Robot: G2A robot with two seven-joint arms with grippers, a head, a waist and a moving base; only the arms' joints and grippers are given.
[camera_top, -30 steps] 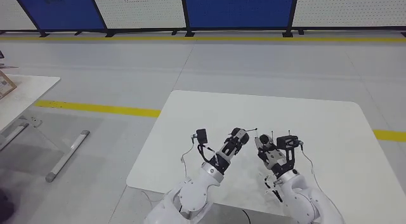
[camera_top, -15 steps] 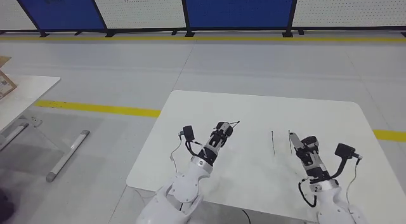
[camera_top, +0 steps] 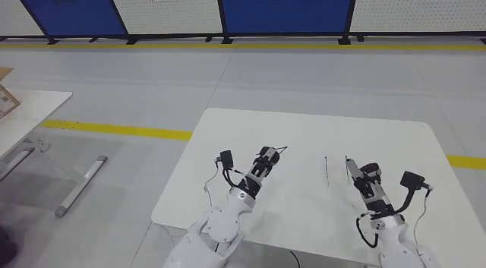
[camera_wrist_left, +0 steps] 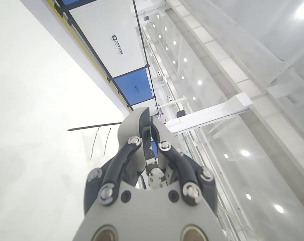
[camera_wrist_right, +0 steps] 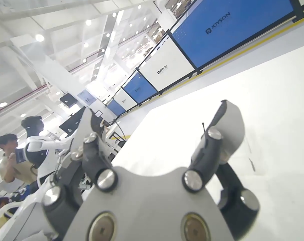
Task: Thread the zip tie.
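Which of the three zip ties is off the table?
The zip tie clamped in the left pincer; the other two lie flat on the table near the right pincer.

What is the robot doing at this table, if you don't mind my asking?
It is working on threading a zip tie. The left gripper has its fingers shut on one black zip tie, which is bent into a loop above the white table. The right gripper is open and empty, raised over the table beside two loose zip ties lying side by side.
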